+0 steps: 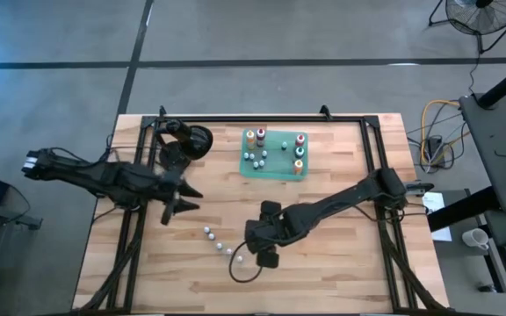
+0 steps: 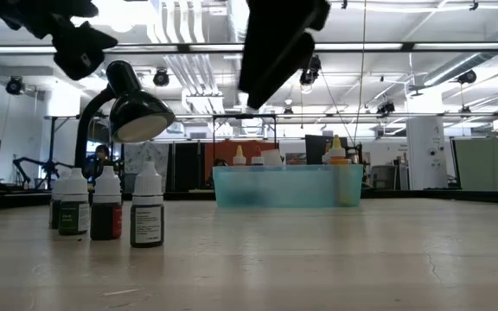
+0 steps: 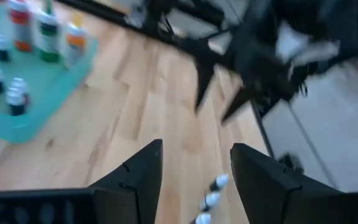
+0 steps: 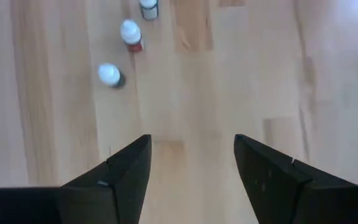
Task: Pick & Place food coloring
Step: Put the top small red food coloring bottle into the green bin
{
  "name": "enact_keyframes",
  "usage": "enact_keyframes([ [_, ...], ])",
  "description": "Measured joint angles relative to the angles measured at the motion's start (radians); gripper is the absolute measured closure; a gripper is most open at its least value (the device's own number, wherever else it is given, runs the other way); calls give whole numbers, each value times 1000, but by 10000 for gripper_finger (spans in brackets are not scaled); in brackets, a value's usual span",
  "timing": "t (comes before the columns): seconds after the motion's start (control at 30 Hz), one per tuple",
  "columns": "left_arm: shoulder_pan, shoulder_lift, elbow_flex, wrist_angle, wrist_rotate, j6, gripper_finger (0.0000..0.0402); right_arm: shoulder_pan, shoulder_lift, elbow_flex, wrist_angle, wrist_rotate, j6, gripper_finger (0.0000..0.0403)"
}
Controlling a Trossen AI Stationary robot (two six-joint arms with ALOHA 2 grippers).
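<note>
Five small white-capped food coloring bottles [image 1: 219, 242] stand upright in a slanting row on the wooden table; they also show as bottles [image 2: 106, 205] in the low view, bottles [image 4: 130, 35] in the right wrist view and bottles [image 3: 211, 199] in the left wrist view. More food coloring bottles [image 1: 275, 149], small and thumb-sized, stand in the green tray [image 1: 268, 170] at the far middle. My left gripper [image 1: 186, 198] hovers open to the left of the row, holding nothing [image 3: 194, 163]. My right gripper [image 1: 266, 257] hovers open just right of the row, also holding nothing [image 4: 191, 155].
A black desk lamp [image 1: 196, 140] stands at the far left beside the tray. A black frame [image 1: 262, 118] runs along the table's far edge and down both sides. Bare wood lies along the near edge [image 1: 323, 281].
</note>
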Motion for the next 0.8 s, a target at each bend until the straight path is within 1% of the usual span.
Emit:
enact_keyframes([
  [0.07,0,60,22,1,33,50,239,-1,-27,-6,-30,12,-38,181],
  [0.13,3,118,48,-23,35,129,239,-3,-58,-20,-37,22,-75,181],
  [0.2,15,185,68,-82,28,220,239,-10,-88,-42,-39,27,-114,181],
  [0.3,26,261,109,-151,24,301,239,-21,-142,-101,-38,30,-150,181],
  [0.4,21,325,137,-249,30,336,239,-30,-206,-193,-26,30,-169,181],
  [0.53,12,366,180,-280,36,380,239,-33,-305,-340,40,30,-185,181],
  [0.63,3,399,190,-308,66,421,239,-36,-370,-445,110,30,-200,181],
  [0.8,-28,446,211,-346,132,427,239,-40,-443,-574,171,29,-250,181],
])
